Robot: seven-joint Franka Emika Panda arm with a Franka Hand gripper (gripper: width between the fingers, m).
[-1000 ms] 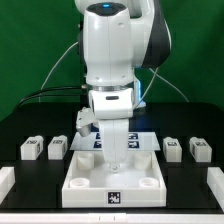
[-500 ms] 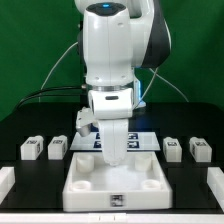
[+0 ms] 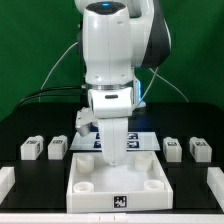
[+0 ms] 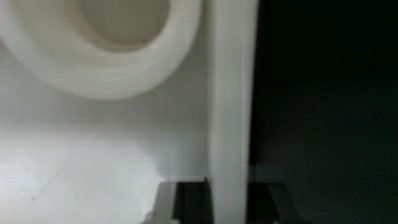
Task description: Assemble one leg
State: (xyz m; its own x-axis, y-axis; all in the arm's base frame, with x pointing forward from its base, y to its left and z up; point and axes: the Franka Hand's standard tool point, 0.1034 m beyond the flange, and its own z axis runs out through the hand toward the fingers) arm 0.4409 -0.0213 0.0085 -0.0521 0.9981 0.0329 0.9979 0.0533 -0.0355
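Observation:
My gripper (image 3: 117,160) reaches down onto the back wall of the large white tray (image 3: 80,166), in the middle of the table. In the wrist view the gripper (image 4: 228,192) has one dark finger (image 4: 192,202) on each side of the tray's thin wall (image 4: 230,100), and it is shut on that wall. A round corner socket (image 4: 128,30) of the tray shows close by. Four small white legs lie on the black table: two at the exterior view's left (image 3: 31,149) (image 3: 57,147) and two at its right (image 3: 172,147) (image 3: 200,150). No leg is in the gripper.
The marker board (image 3: 146,141) lies flat behind the tray, partly hidden by the arm. White blocks stand at the front left (image 3: 5,180) and front right (image 3: 215,180) edges of the table. A green backdrop is behind.
The tray has slid a little toward the front and the exterior view's right, with the gripper on its back wall. The legs have not moved.

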